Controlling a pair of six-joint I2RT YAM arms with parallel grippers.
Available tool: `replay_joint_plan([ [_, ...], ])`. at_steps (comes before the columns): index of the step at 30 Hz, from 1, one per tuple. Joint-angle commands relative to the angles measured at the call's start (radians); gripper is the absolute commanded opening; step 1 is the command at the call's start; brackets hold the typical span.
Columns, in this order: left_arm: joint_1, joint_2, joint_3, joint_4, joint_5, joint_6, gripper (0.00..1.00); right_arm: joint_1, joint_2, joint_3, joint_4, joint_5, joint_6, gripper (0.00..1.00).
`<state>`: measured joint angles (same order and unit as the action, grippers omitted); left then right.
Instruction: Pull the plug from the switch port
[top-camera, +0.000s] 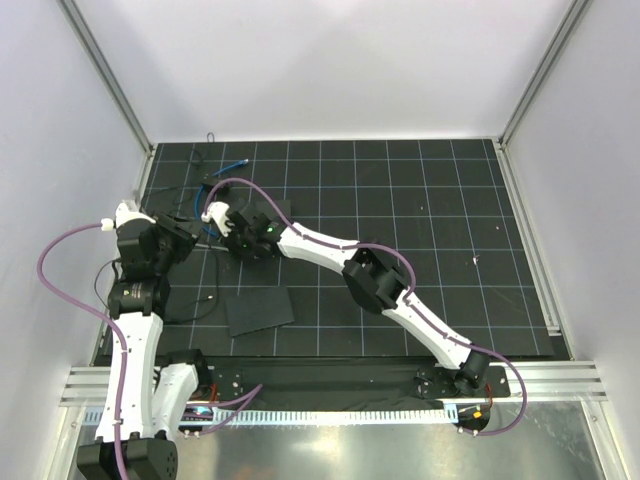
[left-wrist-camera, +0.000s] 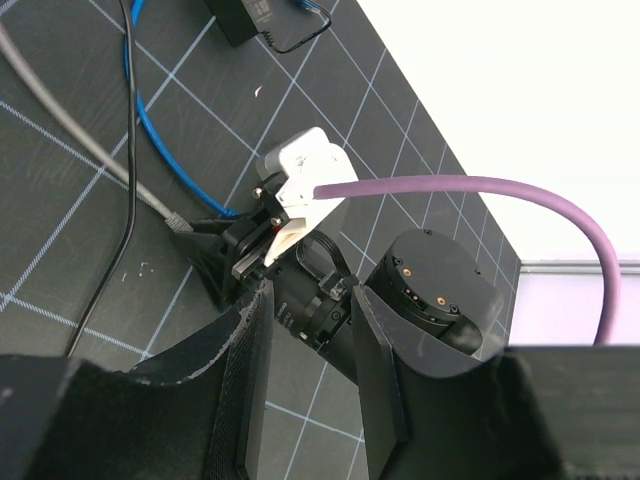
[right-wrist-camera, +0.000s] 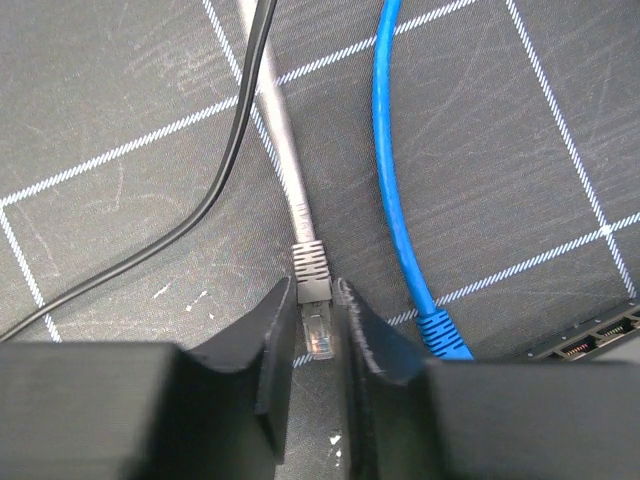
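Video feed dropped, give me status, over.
Left gripper open, empty. Right gripper shut on grey cable's clear connector. Bright-blue cable's plug by black switch box, seating hidden.

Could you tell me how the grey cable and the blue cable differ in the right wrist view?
The grey cable runs fairly straight; the blue cable curves. The grey cable's clear connector shows between the right gripper's fingers; the blue cable's tip is hidden. Both lie on the mat.

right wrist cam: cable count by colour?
Grey round cable: 1
Bright-blue thin cable: 1
Thin black wire: 1
Total: 3
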<state>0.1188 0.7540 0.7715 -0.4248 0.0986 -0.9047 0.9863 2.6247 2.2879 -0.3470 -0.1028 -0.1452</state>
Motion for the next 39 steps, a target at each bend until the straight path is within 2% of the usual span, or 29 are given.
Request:
replay_joint_plan([
  [1, -0.001, -0.016, 0.008, 0.000, 0.015, 0.026, 0.41, 0.003, 0.017, 0.036, -0.058, 0.011, -0.030, 0.23],
  [2, -0.001, -0.016, 0.009, -0.003, 0.015, 0.024, 0.41, 0.003, 0.011, 0.024, -0.055, 0.009, -0.030, 0.14],
  [7, -0.001, -0.021, 0.015, -0.012, 0.010, 0.026, 0.41, 0.002, -0.113, -0.108, 0.002, 0.028, -0.040, 0.03],
  [12, -0.001, -0.022, 0.020, -0.019, 0.019, 0.015, 0.41, -0.005, -0.351, -0.335, 0.114, 0.041, -0.071, 0.01],
  [16, -0.001, -0.033, 0.048, -0.055, 0.032, 0.009, 0.41, -0.044, -0.484, -0.467, 0.143, -0.075, -0.008, 0.01],
  [19, -0.001, -0.053, 0.068, -0.089, 0.020, 0.015, 0.42, -0.060, -0.570, -0.539, 0.178, -0.133, 0.056, 0.01],
  [29, -0.001, -0.085, 0.094, -0.137, 0.001, 0.020, 0.43, -0.116, -0.877, -0.685, 0.155, -0.011, 0.193, 0.01],
  [39, -0.001, -0.081, 0.089, -0.144, -0.026, 0.038, 0.43, -0.231, -1.256, -0.926, 0.318, -0.123, 0.312, 0.01],
])
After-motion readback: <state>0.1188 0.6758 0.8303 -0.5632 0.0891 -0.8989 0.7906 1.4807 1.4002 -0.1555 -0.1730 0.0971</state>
